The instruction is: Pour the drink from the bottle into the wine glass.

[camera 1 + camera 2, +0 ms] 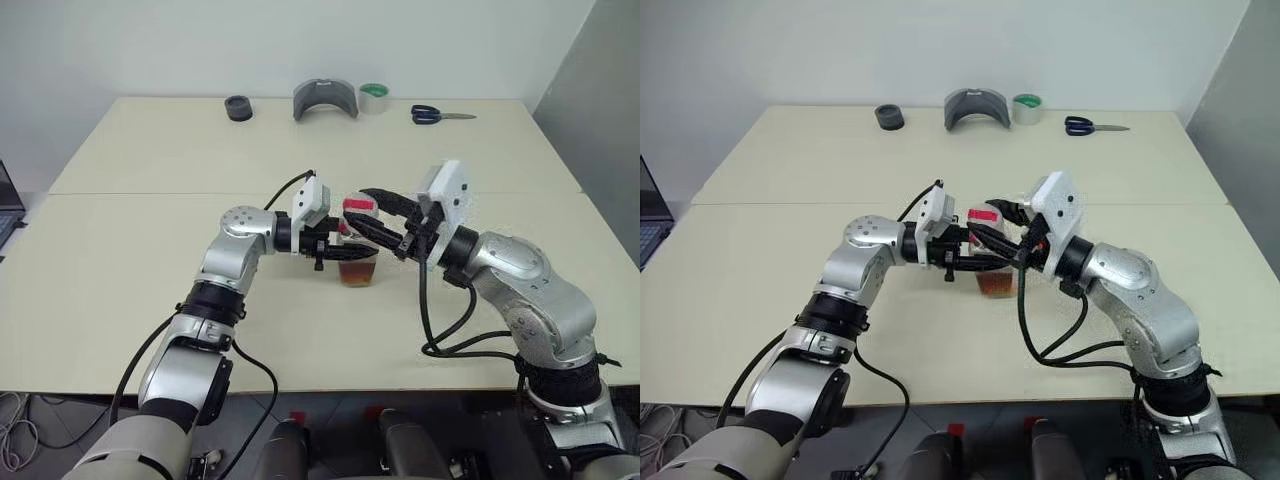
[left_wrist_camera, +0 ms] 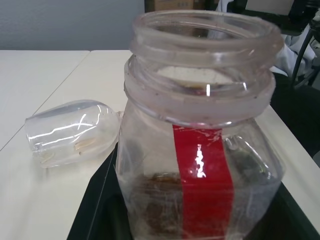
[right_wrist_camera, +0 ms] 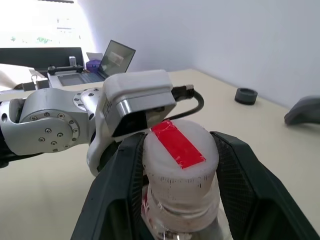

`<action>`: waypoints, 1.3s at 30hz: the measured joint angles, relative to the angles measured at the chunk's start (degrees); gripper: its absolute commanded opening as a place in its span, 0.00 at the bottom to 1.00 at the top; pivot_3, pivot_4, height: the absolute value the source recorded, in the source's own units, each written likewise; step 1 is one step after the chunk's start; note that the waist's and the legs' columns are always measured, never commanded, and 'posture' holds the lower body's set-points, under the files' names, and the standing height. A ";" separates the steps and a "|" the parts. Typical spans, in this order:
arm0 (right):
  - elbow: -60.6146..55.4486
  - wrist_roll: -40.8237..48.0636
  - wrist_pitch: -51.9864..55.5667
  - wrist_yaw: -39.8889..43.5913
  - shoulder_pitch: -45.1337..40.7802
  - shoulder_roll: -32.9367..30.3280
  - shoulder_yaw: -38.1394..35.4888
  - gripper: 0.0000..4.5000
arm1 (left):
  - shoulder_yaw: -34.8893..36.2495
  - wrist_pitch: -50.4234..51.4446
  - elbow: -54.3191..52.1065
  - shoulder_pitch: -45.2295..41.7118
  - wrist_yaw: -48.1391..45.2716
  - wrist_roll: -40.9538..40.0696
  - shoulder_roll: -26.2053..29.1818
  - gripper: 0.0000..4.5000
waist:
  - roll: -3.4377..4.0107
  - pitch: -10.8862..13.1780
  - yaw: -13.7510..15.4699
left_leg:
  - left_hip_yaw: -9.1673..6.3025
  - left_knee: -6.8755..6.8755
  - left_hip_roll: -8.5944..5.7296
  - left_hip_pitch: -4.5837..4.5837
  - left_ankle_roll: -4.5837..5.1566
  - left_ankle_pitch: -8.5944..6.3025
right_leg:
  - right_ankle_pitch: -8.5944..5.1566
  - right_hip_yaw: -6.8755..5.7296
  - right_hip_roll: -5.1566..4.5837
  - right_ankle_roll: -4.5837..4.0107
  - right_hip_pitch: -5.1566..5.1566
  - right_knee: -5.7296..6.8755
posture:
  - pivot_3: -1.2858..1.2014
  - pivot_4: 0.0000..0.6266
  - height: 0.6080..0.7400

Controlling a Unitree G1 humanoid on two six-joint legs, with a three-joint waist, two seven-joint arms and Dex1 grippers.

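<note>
Left tool (image 1: 335, 248) clamps the small clear plastic bottle (image 1: 358, 262) at centre frame; right tool (image 3: 175, 172) grips its red-and-white cap (image 3: 178, 151).

Along the far edge of the pale desk (image 1: 150, 260) sits a row of odds and ends. There's a small black ring-shaped object (image 1: 238, 108) on the left, and just right of it a grey curved piece (image 1: 325, 99) standing like an arch. Beside that is a roll of tape (image 1: 374, 97) with a green top, close to the arch. Further right lie scissors (image 1: 438, 115) with dark blue handles, flat on the surface. An open laptop (image 3: 112, 59) sits off at the side.
</note>
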 measured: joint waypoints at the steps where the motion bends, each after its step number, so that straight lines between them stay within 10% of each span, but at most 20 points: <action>1: -0.37 0.73 0.60 -0.50 0.04 -0.10 -1.03 0.38 | 0.00 0.00 -0.05 0.00 0.01 0.00 0.00 0.40 | 0.00 0.00 0.01 | -0.01 0.00 0.00 0.00 0.00 0.00 | 0.00 -0.01 0.00 0.00 0.00 0.00 | 0.52 0.24 1.00; 19: 0.87 -10.21 4.29 -16.08 24.49 -6.81 -18.55 0.38 | 0.80 0.38 -1.06 1.55 1.58 -0.12 1.09 0.40 | 0.00 0.00 0.08 | 0.11 -0.03 0.02 0.07 0.00 0.00 | 0.00 0.09 0.07 0.01 0.03 0.02 | 0.52 0.24 1.00; 27: 2.92 -10.63 6.24 -17.29 24.58 -6.39 -20.25 0.98 | 1.18 0.38 -1.06 1.55 2.55 -0.12 1.24 0.40 | 0.00 0.00 0.13 | 0.10 -0.03 0.00 0.05 0.00 0.00 | -0.01 0.08 0.06 0.01 0.03 0.01 | 0.52 0.24 1.00; 39: 1.90 -19.87 1.34 -13.60 26.42 -17.27 -13.35 1.00 | 3.44 1.61 -1.72 2.68 6.17 -0.44 2.93 0.40 | 0.00 0.00 0.11 | 0.12 -0.01 0.00 0.06 0.00 0.00 | -0.01 0.08 0.06 0.01 0.05 0.00 | 0.52 0.24 1.00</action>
